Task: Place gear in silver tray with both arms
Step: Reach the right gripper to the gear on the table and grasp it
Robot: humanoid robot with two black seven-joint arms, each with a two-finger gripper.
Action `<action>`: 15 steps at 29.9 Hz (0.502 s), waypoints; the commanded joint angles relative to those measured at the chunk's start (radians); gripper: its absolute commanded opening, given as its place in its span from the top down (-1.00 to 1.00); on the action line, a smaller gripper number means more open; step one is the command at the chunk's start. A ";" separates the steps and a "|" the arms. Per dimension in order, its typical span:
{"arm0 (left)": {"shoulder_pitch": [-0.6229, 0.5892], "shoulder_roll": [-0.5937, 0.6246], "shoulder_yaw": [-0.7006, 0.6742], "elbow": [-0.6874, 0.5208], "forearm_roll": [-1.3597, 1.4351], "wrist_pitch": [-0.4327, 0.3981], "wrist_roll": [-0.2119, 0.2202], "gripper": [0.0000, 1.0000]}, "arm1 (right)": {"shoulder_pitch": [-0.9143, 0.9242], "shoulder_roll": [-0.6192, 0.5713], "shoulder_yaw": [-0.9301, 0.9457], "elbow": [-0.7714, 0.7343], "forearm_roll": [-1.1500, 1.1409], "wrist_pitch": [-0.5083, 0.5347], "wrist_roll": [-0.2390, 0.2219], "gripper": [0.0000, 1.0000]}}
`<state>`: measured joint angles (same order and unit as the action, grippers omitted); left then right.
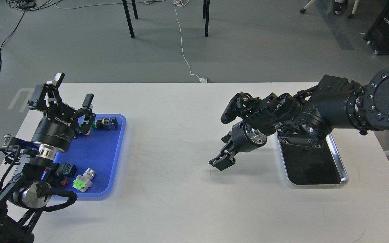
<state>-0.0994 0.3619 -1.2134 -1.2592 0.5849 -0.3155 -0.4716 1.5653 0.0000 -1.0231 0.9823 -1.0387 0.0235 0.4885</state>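
White table (181, 189) spread across the head view, grey floor beyond its far edge. Silver tray (343, 170) at the right side of the table, shiny raised rim, rounded corners, dark reflective bottom bare where visible; far end hidden under the right arm. Blue plastic tray (113, 162) at the left side, well apart from the silver one.

Left gripper (72, 90) raised over the far end of the blue tray, fingers spread wide apart with nothing between them, ROBOTIQ lettering readable on the body. Just beside its near finger, a push-button switch with a green head and black-and-yellow body (106, 124) lying in the blue tray. Nearer the front of that tray, a switch with a silver head and bright green block (83, 182), and beside it a dark switch block with blue and red parts (64, 171), partly behind the left arm.

Right gripper (222, 161) pointed down and leftward over bare tabletop, left of the silver tray and apart from it, hovering above its own shadow. Fingers dark and foreshortened; open or closed cannot be told.
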 commanded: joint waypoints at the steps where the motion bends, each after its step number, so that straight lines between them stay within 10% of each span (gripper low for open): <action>1: 0.001 -0.004 0.000 0.000 0.000 0.000 0.001 -0.96 | -0.019 0.000 -0.035 0.004 0.000 -0.069 0.000 -0.95; 15: 0.006 0.002 0.000 -0.002 0.003 0.000 0.002 -0.96 | -0.051 0.000 -0.057 0.019 0.000 -0.186 0.000 -0.81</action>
<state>-0.0936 0.3616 -1.2135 -1.2598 0.5875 -0.3160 -0.4695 1.5186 0.0000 -1.0714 0.9989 -1.0385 -0.1468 0.4886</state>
